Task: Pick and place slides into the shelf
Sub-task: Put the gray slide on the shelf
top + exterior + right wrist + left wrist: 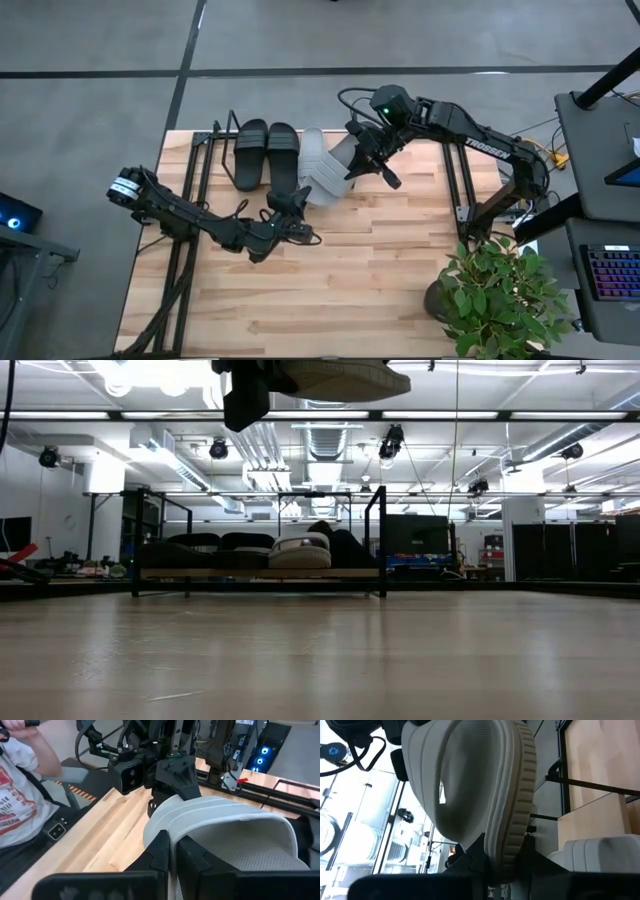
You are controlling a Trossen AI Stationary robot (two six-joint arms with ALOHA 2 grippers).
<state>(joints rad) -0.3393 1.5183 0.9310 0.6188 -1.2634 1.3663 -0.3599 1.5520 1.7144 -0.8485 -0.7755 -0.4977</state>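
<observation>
A light grey slide (332,172) hangs in the air between both grippers, above the shelf's right part. It shows at the top of the low view (335,378). My left gripper (290,205) is shut on its near end, and my right gripper (362,160) is shut on its strap side. The shelf (215,150) stands at the table's far edge. In it rest two black slides (265,152) and the second grey slide (312,148) (300,550) on their soles, side by side. My left gripper pinches the grey slide's ribbed sole edge (512,845) at one end between its two fingers, coming from the table's near left. The slide stands lifted clear, sole down. My right gripper pinches the side of the wide strap (175,827) between its fingers (160,852), coming from the far right. The slide is clear of the table.
A potted plant (500,300) stands at the table's near right corner. Bare wooden tabletop (350,290) lies on the near side. A person (25,785) sits beyond the table's edge. The shelf's upright end loop (378,530) stands right of the resting grey slide.
</observation>
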